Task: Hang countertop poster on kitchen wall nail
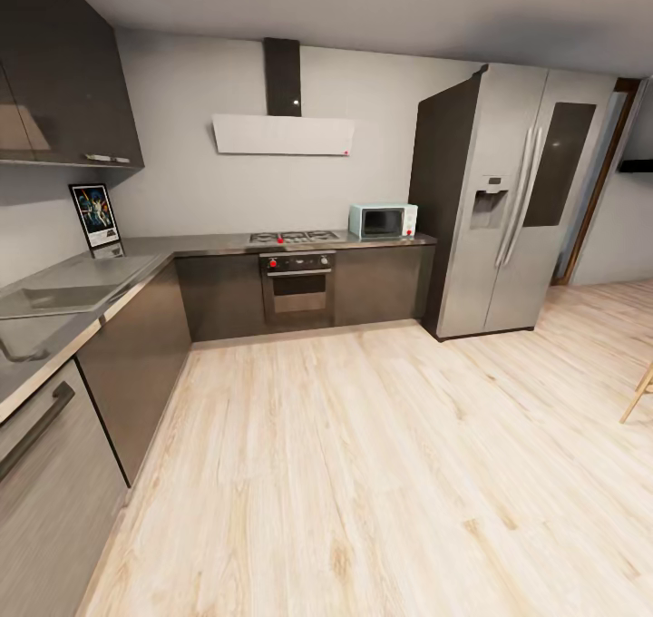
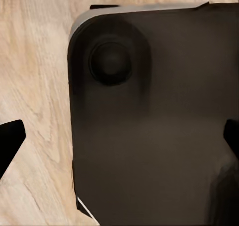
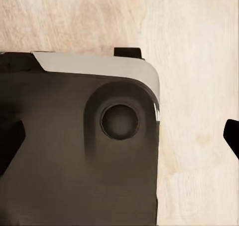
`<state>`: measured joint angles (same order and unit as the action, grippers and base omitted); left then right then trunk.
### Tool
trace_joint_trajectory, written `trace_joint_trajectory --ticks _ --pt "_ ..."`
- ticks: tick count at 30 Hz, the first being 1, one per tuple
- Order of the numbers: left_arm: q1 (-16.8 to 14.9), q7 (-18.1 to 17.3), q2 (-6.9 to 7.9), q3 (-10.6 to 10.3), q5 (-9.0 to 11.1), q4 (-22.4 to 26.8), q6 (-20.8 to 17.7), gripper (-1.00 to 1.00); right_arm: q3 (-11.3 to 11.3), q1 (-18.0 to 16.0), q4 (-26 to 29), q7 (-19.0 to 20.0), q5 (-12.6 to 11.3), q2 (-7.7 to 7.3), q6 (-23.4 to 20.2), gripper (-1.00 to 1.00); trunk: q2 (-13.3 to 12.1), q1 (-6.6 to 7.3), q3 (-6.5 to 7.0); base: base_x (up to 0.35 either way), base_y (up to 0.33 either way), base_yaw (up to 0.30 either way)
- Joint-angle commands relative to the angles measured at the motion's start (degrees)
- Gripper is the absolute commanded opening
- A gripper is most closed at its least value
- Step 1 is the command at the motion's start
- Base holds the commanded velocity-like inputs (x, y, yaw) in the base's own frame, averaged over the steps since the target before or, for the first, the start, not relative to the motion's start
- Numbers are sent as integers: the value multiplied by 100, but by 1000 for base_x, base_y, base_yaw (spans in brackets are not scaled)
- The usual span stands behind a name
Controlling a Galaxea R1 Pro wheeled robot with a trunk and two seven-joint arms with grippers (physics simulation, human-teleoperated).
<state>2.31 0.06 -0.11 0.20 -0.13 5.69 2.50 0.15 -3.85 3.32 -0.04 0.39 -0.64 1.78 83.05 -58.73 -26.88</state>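
Still in the approach: poster standing upright at the far corner of the kitchen countertop, leaning against the wall beneath the upper cabinets, well apart from both sets of jaws. Left jaws spread wide, holding nothing, dark fingertips at the picture's edges; between them the robot's dark base over pale wood floor. Right jaws likewise parted and empty, hanging over base and floor. No wall nail clear enough to pick out.

To do this step well: drive toward the countertop's corner, past the sink, stopping square to the poster with room for an arm to rise. Keep jaws parted on the way. Probably best to take the frame by a side edge, not the glossy face, and avoid tipping it flat. Likely worth locating a nail before lifting.
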Motion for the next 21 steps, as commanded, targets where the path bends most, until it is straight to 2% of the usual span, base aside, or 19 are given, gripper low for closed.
trace_joint_trajectory --ticks 1,4,5,6,11,21 --pt "2 1 33 2 -4 42 15 100 2 -8 28 -1 6 -20 52 100 2 0 -5 0 0 0" --pt "0 2 129 4 -10 139 27 100 2 -18 125 -3 9 -74 148 100 2 0 -5 0 0 0" --pt "-1 4 165 5 -12 3038 29 100 0 -20 2163 -3 10 -94 696 100 2 0 -5 0 0 0" --pt "-2 8 195 11 -23 3426 35 100 -4 -25 2518 -4 12 -166 725 100 2 0 -5 0 0 0" --pt "-2 7 336 29 -24 3626 39 100 -7 -26 2727 -4 2 -213 739 100 2 0 -5 0 0 0" --pt "0 5 398 38 -22 3657 38 100 24 12 2612 -4 16 -212 743 100 2 0 -5 0 0 0"
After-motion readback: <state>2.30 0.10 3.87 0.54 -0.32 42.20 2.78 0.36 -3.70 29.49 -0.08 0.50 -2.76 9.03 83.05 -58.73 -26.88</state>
